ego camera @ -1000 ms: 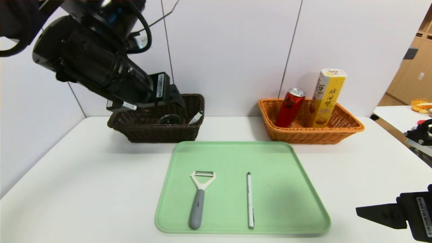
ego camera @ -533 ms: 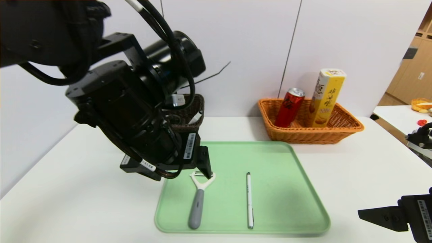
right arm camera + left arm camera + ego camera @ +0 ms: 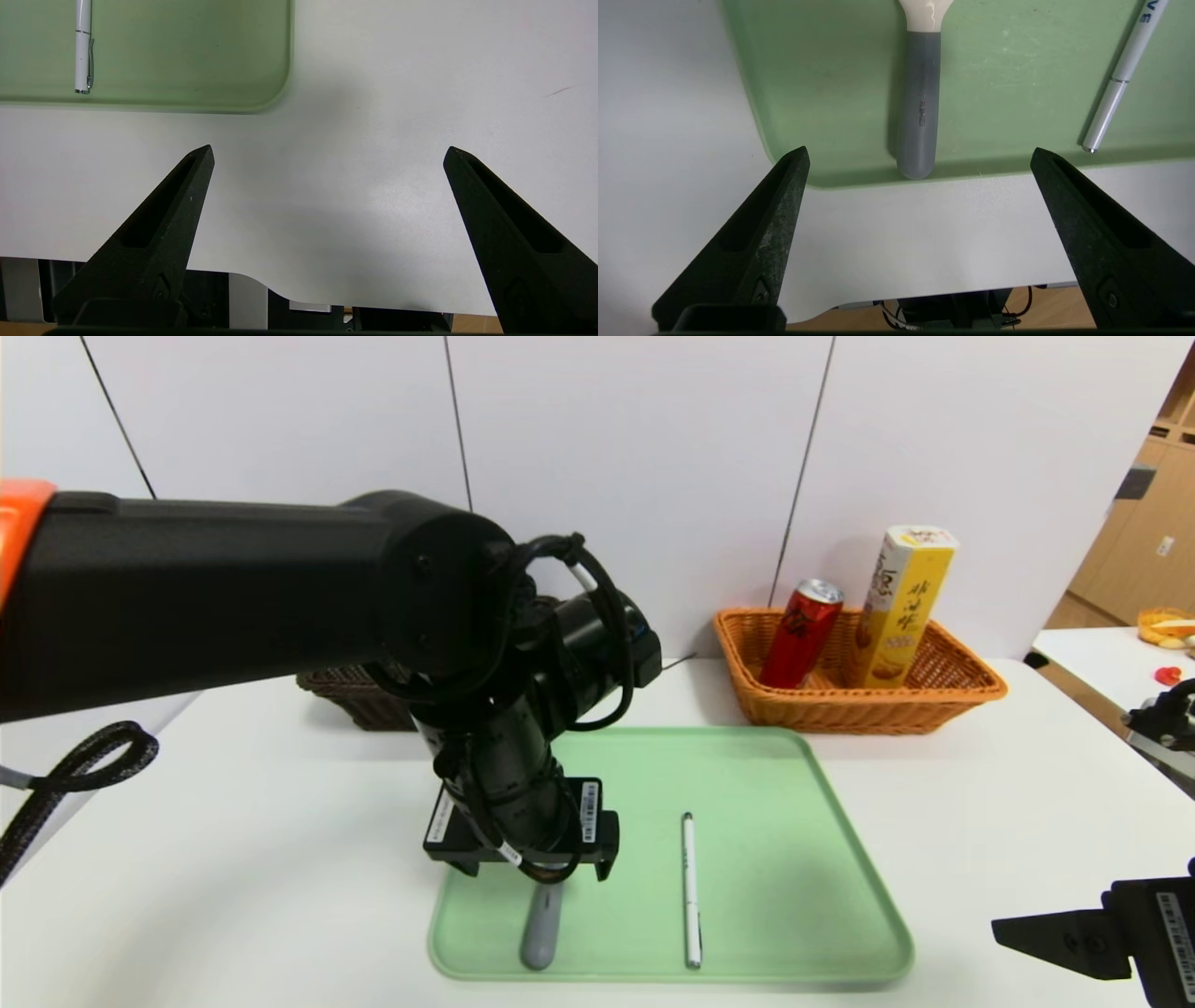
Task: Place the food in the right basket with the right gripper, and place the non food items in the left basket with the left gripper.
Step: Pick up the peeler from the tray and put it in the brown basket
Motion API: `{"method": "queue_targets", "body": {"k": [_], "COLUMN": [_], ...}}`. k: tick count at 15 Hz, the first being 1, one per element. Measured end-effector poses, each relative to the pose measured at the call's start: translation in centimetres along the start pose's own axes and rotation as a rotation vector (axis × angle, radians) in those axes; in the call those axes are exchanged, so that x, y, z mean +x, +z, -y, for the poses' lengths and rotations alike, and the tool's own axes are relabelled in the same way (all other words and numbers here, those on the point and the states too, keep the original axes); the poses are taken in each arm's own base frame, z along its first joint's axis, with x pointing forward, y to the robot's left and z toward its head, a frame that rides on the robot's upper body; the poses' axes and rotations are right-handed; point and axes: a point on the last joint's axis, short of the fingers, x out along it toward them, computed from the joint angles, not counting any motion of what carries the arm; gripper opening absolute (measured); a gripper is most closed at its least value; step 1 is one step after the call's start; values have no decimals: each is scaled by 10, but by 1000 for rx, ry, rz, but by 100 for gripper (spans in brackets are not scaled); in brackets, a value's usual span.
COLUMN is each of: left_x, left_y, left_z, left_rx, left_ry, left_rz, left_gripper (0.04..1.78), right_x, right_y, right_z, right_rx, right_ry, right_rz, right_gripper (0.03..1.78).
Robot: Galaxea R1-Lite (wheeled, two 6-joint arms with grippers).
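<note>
The grey-handled peeler [image 3: 541,933] lies on the green tray [image 3: 794,859], its white head hidden under my left gripper [image 3: 537,873]. That gripper hangs open and empty just above it. In the left wrist view the handle [image 3: 917,126] lies between the spread fingers of the left gripper [image 3: 920,150]. The thin white pen [image 3: 690,887] lies to its right on the tray and also shows in the left wrist view [image 3: 1120,79]. The red can [image 3: 801,633] and yellow box [image 3: 904,607] stand in the orange basket [image 3: 952,695]. The dark basket [image 3: 359,695] is mostly hidden; cup and marker are hidden. My right gripper [image 3: 1046,933] is open and empty.
The right gripper [image 3: 329,148] hovers over bare white table near its front edge, right of the tray's corner [image 3: 271,93]. The pen [image 3: 83,46] shows there too. A side table with small coloured things [image 3: 1162,630] stands at the far right.
My left arm has swung from over the dark basket forward and down to the tray, its open gripper now over the peeler. The right arm has not moved.
</note>
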Motion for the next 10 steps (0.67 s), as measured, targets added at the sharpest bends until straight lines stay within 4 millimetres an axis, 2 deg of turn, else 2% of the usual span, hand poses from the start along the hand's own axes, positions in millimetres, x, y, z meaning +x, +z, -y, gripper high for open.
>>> {"method": "queue_targets", "body": {"k": [4,10], "left_x": [32,46], "left_y": [-1,-1], "left_z": [3,5], "left_rx": [24,112], "left_ry": [47,67], "left_rz": [-41,-78], "left_gripper": [169,169], "right_x": [1,2], "right_y": [-1,0], "right_z": [0,-1], "right_rx": [1,0], "right_ry": [-2,-4], "right_rz": [-4,-6], "right_gripper": [170,170]}}
